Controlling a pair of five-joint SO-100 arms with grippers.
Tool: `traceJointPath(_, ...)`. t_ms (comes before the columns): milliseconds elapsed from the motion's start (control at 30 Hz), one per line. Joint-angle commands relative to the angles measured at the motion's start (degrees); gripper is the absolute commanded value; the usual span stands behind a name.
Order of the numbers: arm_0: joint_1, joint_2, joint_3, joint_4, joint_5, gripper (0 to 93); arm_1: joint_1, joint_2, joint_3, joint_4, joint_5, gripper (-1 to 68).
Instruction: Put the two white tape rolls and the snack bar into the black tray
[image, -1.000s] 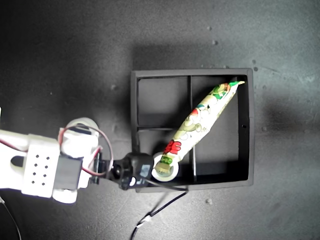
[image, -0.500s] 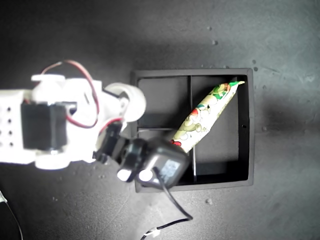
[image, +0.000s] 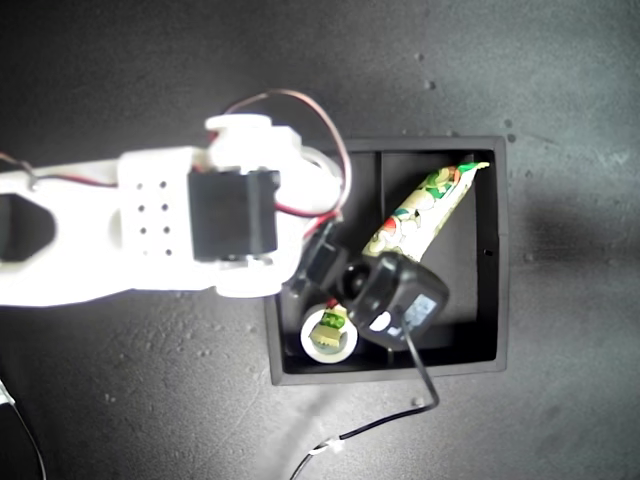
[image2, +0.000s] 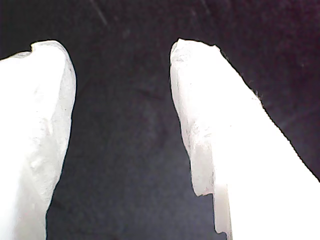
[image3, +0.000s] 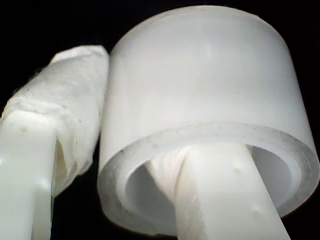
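A white arm (image: 150, 230) has swung from the exterior view's left over the square matte black tray (image: 500, 250), covering the middle of the cream-and-green wrapped snack bar (image: 425, 205) inside. My second tool (image3: 130, 150) is clamped on a white ring-shaped tape roll (image3: 200, 85); my first tool (image2: 122, 125) stands apart.

Snack bar (image: 425, 212) diagonal in black tray (image: 497, 250)

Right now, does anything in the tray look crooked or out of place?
Yes. The snack bar lies diagonally across a divider of the black tray instead of inside one compartment, and its tip points up into the exterior view's upper right corner. The tape roll is inside one compartment.
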Motion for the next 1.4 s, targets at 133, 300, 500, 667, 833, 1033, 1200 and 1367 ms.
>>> traceJointPath(133,-0.4,1.1,-0.1,1.7,-2.5,0.7,-0.4,0.5,-0.4,-1.1,-1.4,12.3)
traceJointPath(300,0.3,2.8,3.3,1.7,-3.7,11.8,-0.4,0.5,-0.4,-1.1,-1.4,12.6)
traceJointPath(500,1.8,8.2,9.4,1.7,-5.1,17.7,-0.3,0.5,-0.2,-1.1,-1.5,13.1)
traceJointPath(667,1.3,16.8,15.9,1.7,-4.5,18.0,0.8,0.5,-0.2,-0.6,-1.8,17.7)
traceJointPath(833,-1.8,33.7,32.0,1.7,-5.7,15.8,2.9,6.9,3.4,2.2,18.2,17.9)
traceJointPath(1033,-6.2,51.9,58.1,-1.1,-9.8,12.9,5.2,16.5,9.1,-6.9,1.8,14.1)
traceJointPath(1200,-9.8,73.3,90.9,-14.3,-13.0,10.9,-8.3,16.6,5.6,-3.3,-30.5,15.3)
traceJointPath(1367,-10.5,91.9,116.6,-29.9,-12.7,8.7,6.2,16.6,12.6,-1.5,-7.6,15.3)
